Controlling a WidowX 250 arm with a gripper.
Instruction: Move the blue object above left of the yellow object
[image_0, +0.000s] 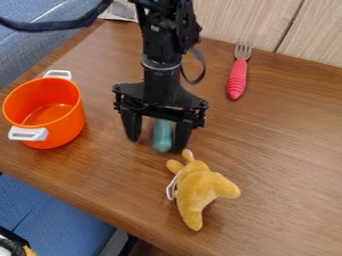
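The black gripper (157, 143) hangs over the middle of the table, its two fingers spread apart. Between them shows the blue object (162, 136), a teal rounded piece close to the right-hand finger, with a gap on its left side. Its upper part is hidden behind the gripper. Just below and right of the gripper, the yellow object (199, 189), a plush toy with a white string loop, lies on the table.
An orange pot (71, 117) with white handles stands on the left of the wooden table (280, 150). A fork with a red handle (237, 79) lies at the upper right, near the wall. Blue seating borders the table's left side.
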